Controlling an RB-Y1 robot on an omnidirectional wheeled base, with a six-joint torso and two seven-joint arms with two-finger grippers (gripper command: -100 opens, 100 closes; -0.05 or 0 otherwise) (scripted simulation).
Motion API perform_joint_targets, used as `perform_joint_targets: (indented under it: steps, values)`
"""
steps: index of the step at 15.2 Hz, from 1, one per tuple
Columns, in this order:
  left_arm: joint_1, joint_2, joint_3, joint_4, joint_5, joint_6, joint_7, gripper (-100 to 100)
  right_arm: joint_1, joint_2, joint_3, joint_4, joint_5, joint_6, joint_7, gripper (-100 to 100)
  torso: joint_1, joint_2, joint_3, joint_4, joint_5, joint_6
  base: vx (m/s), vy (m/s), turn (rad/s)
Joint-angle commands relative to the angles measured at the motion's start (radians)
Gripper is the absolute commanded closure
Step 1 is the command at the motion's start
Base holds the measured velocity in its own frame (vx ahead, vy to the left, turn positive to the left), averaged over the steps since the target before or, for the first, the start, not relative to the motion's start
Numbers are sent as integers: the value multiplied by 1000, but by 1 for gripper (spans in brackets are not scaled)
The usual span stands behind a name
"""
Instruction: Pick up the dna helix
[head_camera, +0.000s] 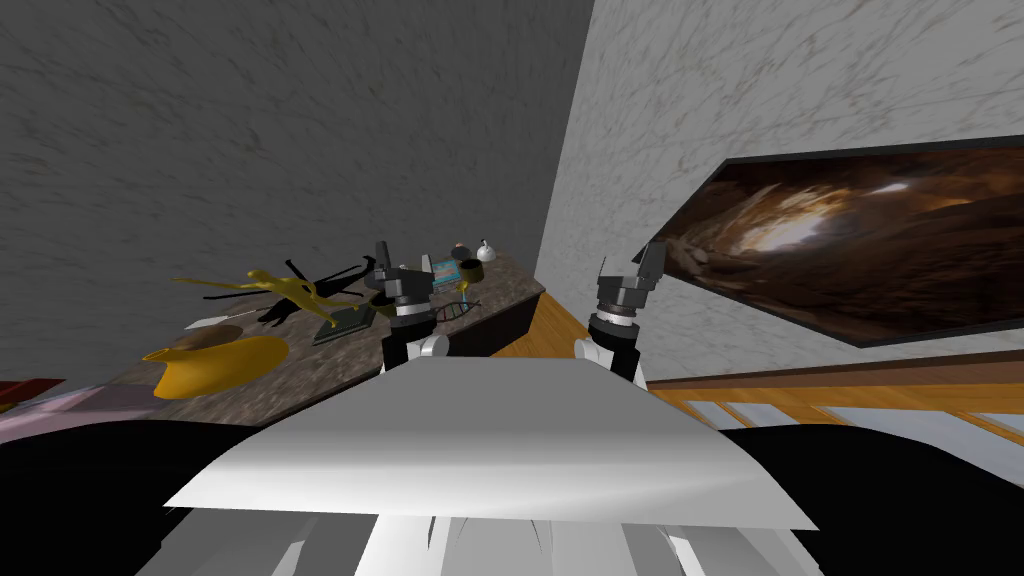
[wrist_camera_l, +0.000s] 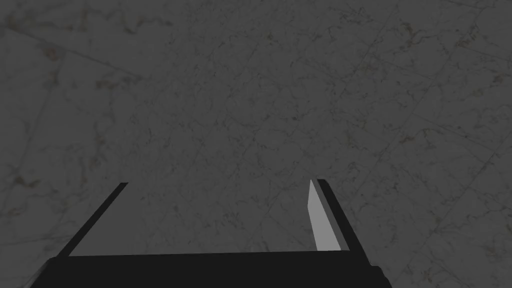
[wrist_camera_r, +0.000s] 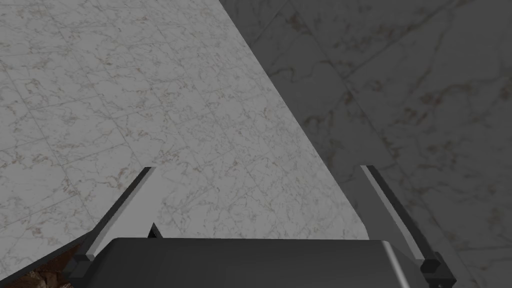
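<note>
Left gripper (wrist_camera_l: 220, 182) jaws apart | dna helix (head_camera: 458, 309): thin dark twisted ladder

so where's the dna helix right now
In the head view the dna helix lies on the marbled table, just right of the left arm, near the teal box.

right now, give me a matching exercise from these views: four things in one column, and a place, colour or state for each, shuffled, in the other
Column one
1. helix
2. figurine
3. picture
4. left fingers

Column two
a. hangs on the light wall
b. yellow
c. open, pointing at the dark wall
d. on the table, right beside the left arm

Pairs: 1-d, 2-b, 3-a, 4-c
</note>
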Motion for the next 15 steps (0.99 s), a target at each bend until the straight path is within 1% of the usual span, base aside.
perform_joint_targets:
  steps: [1, 5, 9, 10, 12, 13, 15]
  values:
    - [-2, 30, 2, 6, -2, 12, -2, -100, 0, 0, 0, 0, 0, 0, 0, 0, 0, 0, 0, 0, 0, 0, -9, -2, 9]
    - [-8, 95, 9, 29, -9, 55, -11, -100, 0, 0, 0, 0, 0, 0, 0, 0, 0, 2, 1, 0, 0, 0, -29, -7, 19]
    - [-17, 157, 20, 65, -19, 124, -24, -100, 0, 0, 0, 0, 0, 0, 0, 0, 0, 3, 2, 1, 0, 0, -40, -9, 26]
    - [-17, 157, 20, 65, -19, 124, -24, -100, 0, 0, 0, 0, 0, 0, 0, 0, 0, 3, 2, 1, 0, 0, -38, -2, 17]
    - [-22, 184, 26, 87, -26, 166, -32, -100, 0, 0, 0, 0, 0, 0, 0, 0, 0, 3, 2, 1, 0, 0, -33, 2, 24]
    - [-22, 184, 26, 87, -26, 166, -32, -100, 0, 0, 0, 0, 0, 0, 0, 0, 0, 3, 2, 1, 0, 0, -29, 1, 19]
    - [-28, 210, 34, 112, -33, 211, -40, -100, 0, 0, 0, 0, 0, 0, 0, 0, 0, 2, 1, 0, 0, 0, -30, 0, 26]
